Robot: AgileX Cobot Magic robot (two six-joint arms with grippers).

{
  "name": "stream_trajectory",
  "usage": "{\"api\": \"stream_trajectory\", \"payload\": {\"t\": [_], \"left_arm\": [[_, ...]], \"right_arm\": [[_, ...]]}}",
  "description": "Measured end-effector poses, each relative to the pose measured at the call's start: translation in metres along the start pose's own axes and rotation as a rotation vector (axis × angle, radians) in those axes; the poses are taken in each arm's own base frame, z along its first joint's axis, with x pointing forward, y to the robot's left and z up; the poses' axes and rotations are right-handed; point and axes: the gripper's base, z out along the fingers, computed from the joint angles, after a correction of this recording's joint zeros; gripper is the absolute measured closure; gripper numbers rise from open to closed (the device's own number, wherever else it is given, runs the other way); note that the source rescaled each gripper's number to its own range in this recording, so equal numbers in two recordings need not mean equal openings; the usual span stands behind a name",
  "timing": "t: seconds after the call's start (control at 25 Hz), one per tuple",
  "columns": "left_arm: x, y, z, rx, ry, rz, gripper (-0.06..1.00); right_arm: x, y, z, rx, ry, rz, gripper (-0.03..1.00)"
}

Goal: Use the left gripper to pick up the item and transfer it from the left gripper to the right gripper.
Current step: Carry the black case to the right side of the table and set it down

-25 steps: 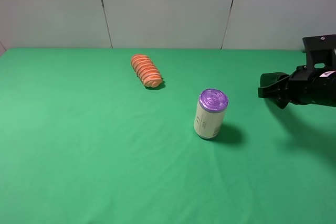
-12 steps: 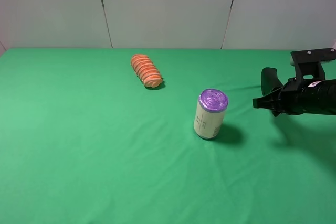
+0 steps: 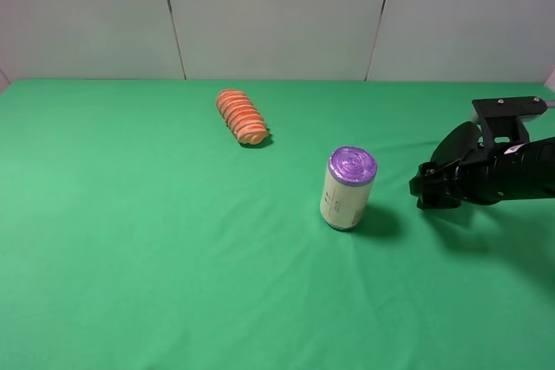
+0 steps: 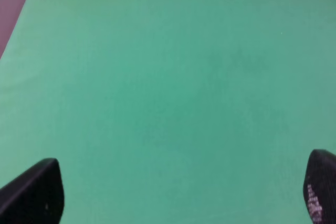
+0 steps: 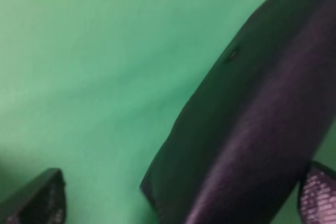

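Right gripper (image 3: 427, 188) hangs near the right edge of the green table (image 3: 156, 240), its jaws spread wide. The glasses case (image 3: 460, 143) lies slanted between them, close against one fingertip (image 5: 319, 195) with bare cloth showing before the other (whether anything pinches it, I cannot tell). Left gripper (image 4: 176, 193) is likewise wide open with nothing in it, only green cloth beneath; the high camera does not show it. A cream can (image 3: 348, 189) stands upright just beside the right gripper, toward the table's middle, and an orange ridged bread piece (image 3: 240, 116) lies nearer the far edge.
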Motion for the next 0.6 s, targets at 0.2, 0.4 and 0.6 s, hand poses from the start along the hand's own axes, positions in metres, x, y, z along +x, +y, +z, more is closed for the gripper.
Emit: {"api": "stream_trajectory", "payload": {"t": [0.2,0.4,0.6], "left_arm": [[0.0,0.0,0.0,0.0,0.0,0.0,0.19],[0.0,0.0,0.0,0.0,0.0,0.0,0.19],[0.0,0.0,0.0,0.0,0.0,0.0,0.19]], "right_arm": [[0.001,0.001,0.0,-0.008,0.015,0.025,-0.03],[-0.006,0.005,0.0,-0.053,0.047,0.024,-0.03],[-0.009,0.009,-0.001,-0.097,0.09,0.009,-0.03]]}}
